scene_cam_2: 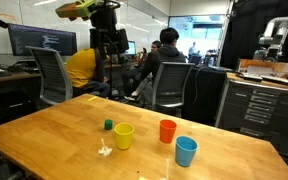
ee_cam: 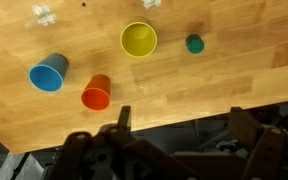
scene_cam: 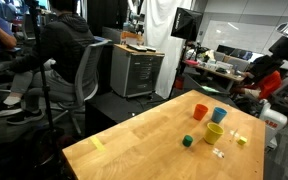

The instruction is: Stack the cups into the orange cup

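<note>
Gripper fingers stand wide apart and hold nothing, up high by the table edge.
Orange cup stands closest to the edge of the wooden table. The blue cup is just beside it, and the yellow cup is farther in, near a small green block. No cup touches another, and there is lots of bare wood around them. In an exterior view the arm points down.

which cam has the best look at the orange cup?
Wrist view: the orange cup appears largest there, seen from above with its open mouth showing. Both exterior views show the cup small, upright and unobstructed.
</note>
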Controlling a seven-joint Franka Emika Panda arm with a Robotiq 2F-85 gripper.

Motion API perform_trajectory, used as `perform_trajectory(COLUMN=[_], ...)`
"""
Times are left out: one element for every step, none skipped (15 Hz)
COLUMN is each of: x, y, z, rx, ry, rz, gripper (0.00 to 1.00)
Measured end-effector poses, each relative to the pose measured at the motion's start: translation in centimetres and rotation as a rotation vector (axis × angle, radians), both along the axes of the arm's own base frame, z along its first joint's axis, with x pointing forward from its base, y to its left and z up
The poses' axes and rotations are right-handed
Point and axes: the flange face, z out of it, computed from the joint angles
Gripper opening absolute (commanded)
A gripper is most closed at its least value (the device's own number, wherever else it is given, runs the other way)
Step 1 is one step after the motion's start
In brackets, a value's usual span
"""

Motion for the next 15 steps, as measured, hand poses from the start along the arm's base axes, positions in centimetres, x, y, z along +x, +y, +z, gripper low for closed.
perform_trajectory(x=[0.3, 0.5, 0.8, 1.0, 1.1, 1.3, 1.4, 1.5, 1.5, 1.6, 1.7, 1.7, 1.7, 1.8, 1.8], y=[-0.4, -0.8, -1.1, -1.5, -1.9, -2.2, -2.5, -2.9, -3.2, -3.5, -3.7, -4.0, -4.2, -4.5, -4.7], z=[-0.7, -1.3, -2.0, -2.6, -3.2, -3.9, -4.5, -5.0, -5.6, -6.0, -6.4, -6.9, -7.3, -7.7, -8.1], rx=[0.001, 0.003, 0.007, 0.013, 0.021, 0.03, 0.039, 0.048, 0.055, 0.061, 0.068, 0.077, 0.089, 0.101, 0.113], ry=[-0.006, -0.014, -0.023, -0.032, -0.04, -0.046, -0.052, -0.056, -0.062, -0.069, -0.074, -0.075, -0.073, -0.069, -0.065], rz=[-0.003, -0.009, -0.019, -0.035, -0.054, -0.076, -0.098, -0.122, -0.143, -0.164, -0.185, -0.205, -0.225, -0.244, -0.263], gripper=[1.0, 1.0, 1.0, 1.0, 1.0, 1.0, 1.0, 1.0, 1.0, 1.0, 1.0, 1.0, 1.0, 1.0, 1.0])
